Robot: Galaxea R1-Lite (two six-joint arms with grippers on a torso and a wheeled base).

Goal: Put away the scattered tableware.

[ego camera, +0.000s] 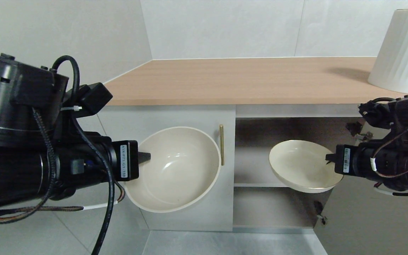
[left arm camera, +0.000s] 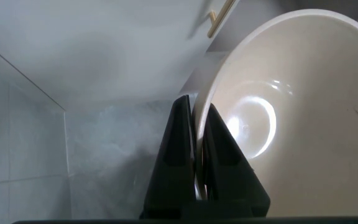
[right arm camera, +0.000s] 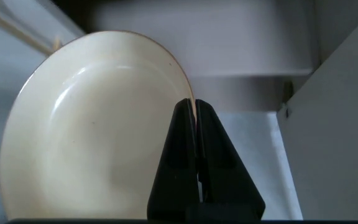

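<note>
Across the back, a wooden countertop [ego camera: 246,79], with a white ribbed lampshade [ego camera: 402,53] at its right end. Beneath, a grey cabinet [ego camera: 296,110]: left door [ego camera: 190,221] closed, right compartment open onto a shelf [ego camera: 253,166]. In front of the closed door, a deep cream bowl [ego camera: 179,170] [left arm camera: 303,112], tilted in the air, pinched at its rim by the left gripper [ego camera: 145,156] [left arm camera: 194,109], one finger inside, one outside. Before the open compartment, a smaller cream plate [ego camera: 301,163] [right arm camera: 98,124], clamped at its right rim by the right gripper [ego camera: 329,157] [right arm camera: 195,106], fingers pressed tight on the edge. Just right of the bowl, a slim gold handle [ego camera: 221,144] on the door.
</note>
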